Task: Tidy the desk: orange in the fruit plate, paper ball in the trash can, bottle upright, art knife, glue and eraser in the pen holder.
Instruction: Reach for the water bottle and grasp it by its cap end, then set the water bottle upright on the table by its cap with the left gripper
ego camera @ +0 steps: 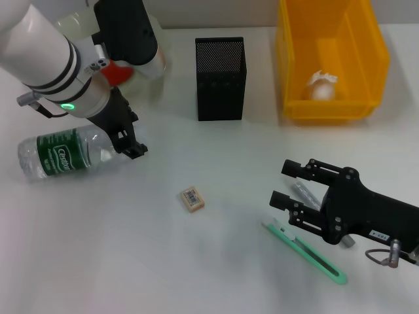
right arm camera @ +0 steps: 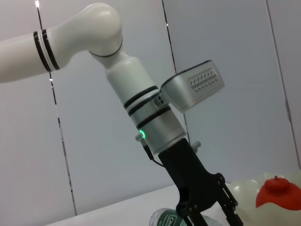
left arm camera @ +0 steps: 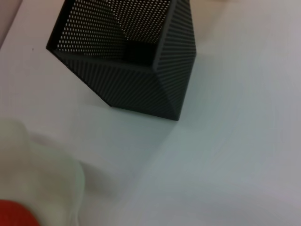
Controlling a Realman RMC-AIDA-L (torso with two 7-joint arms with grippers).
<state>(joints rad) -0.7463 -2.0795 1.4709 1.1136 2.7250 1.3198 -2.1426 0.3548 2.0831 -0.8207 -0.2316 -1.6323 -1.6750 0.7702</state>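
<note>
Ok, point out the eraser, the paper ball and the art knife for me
eraser (ego camera: 192, 199), head view, on its barcode label.
paper ball (ego camera: 322, 87), head view, middle of the wad inside the yellow bin.
art knife (ego camera: 322, 263), head view, on its bare mint-green body.

Bottle (ego camera: 60, 154) is lying left on the worktop (ego camera: 131, 248), under my left hand (ego camera: 128, 139). Pen holder (ego camera: 220, 78) is standing behind the eraser (ego camera: 192, 199); paper ball (ego camera: 322, 87) is sitting in the trash can (ego camera: 332, 57); art knife (ego camera: 305, 252) is lying right.

Bottle (ego camera: 59, 155) lying flat (green label up), eraser (ego camera: 192, 199) mid-desk, paper ball (ego camera: 323, 87) binned.
</note>
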